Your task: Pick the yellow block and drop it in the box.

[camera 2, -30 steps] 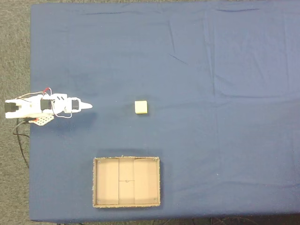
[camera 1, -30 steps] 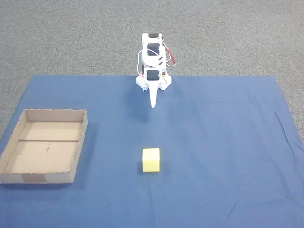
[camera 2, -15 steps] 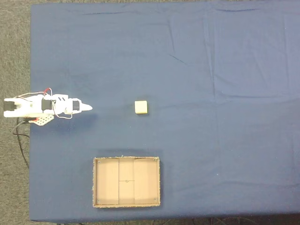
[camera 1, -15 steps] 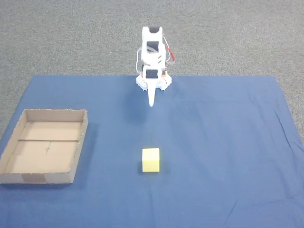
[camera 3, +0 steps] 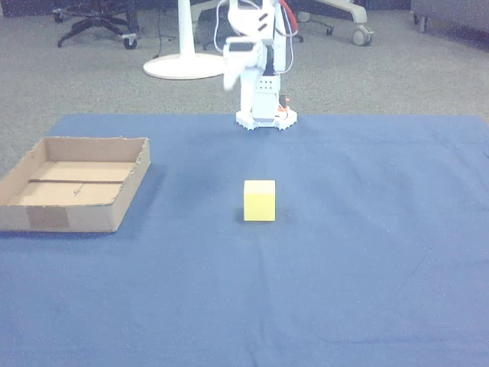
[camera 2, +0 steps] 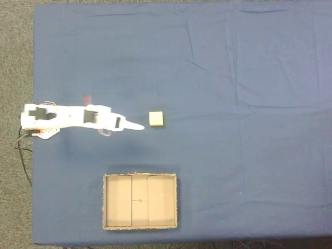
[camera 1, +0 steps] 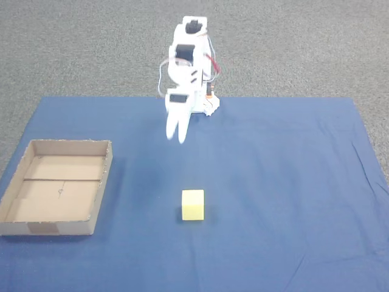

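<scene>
Other view: blue cloth, grey carpet.

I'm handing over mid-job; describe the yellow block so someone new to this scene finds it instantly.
Start at the blue cloth covering the table. Near its middle, out in front of the white arm's gripper, sits the yellow block, alone and well apart from the box. It is a small pale-yellow cube, far smaller than that brown cardboard tray.
</scene>
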Controlling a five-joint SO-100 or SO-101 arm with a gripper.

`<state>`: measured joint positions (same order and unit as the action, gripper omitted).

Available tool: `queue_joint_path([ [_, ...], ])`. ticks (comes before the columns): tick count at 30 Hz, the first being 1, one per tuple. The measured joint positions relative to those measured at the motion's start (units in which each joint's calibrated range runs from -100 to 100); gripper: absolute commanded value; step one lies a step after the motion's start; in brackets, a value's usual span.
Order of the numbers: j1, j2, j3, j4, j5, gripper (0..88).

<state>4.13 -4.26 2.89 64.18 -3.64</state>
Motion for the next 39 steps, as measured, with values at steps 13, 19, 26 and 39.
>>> queue_joint_path([
  [13,-3.93,42.63,-39.36,6.43,7.47,49.9],
  [19,-2.54,49.62,-46.82,5.80,8.45,45.4],
  [26,-2.37,54.05,-51.09,5.80,8.74,28.6],
  [39,-2.37,54.31,-54.91,7.21,8.89,18.3],
])
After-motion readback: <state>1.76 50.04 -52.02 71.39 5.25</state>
